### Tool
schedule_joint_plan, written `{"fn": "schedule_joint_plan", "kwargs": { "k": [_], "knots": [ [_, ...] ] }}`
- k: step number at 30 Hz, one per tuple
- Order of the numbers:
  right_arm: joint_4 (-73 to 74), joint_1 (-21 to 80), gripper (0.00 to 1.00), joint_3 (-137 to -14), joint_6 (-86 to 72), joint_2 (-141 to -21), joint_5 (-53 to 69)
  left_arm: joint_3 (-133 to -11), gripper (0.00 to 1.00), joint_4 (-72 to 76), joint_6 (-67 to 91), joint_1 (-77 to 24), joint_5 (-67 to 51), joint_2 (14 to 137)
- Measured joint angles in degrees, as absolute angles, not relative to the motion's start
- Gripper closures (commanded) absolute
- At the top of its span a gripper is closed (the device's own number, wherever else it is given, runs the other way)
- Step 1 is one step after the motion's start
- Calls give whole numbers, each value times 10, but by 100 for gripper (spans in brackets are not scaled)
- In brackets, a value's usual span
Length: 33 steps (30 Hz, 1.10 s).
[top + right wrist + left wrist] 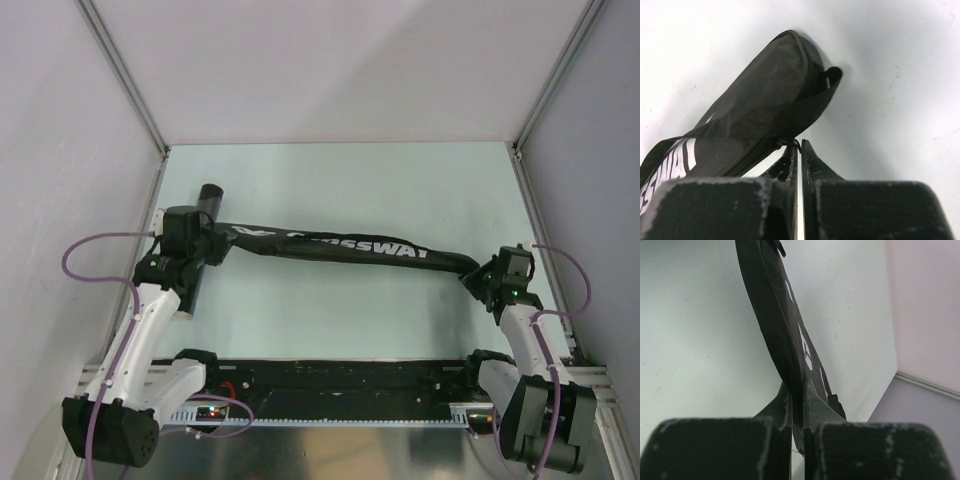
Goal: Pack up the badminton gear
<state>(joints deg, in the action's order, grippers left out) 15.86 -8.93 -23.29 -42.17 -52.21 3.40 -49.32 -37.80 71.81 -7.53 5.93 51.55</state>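
Left gripper [799, 396] is clenched on an edge of the racket bag [771, 315]. Right gripper [799, 150] is pinched shut on the bag's end. Only the top view shows the bag stretched between both arms and the black tube [209, 194] lying under the left arm.

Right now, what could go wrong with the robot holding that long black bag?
The right hand seems to pinch only a thin bit at the end of the racket bag, so it might slip free.
The left hand grips just the bag's edge; pulling apart could tug it loose.
The black tube lies under the left arm and might get knocked.
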Motion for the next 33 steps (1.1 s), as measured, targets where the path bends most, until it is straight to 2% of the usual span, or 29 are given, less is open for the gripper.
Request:
{"fn": "schedule_joint_plan", "kwargs": {
  "k": [6, 11, 20, 33],
  "knots": [
    [160, -180, 100, -230, -370, -525, 55, -525, 100, -383, 689, -55, 71, 550],
    [160, -181, 100, -230, -326, -507, 55, -552, 100, -387, 668, -55, 72, 571],
    [159, -181, 99, -231, -302, -545, 56, -568, 100, -369, 617, -54, 49, 624],
    [171, -179, 100, -269, -284, -554, 24, -572, 100, -237, 549, -49, -10, 721]
  ]
}}
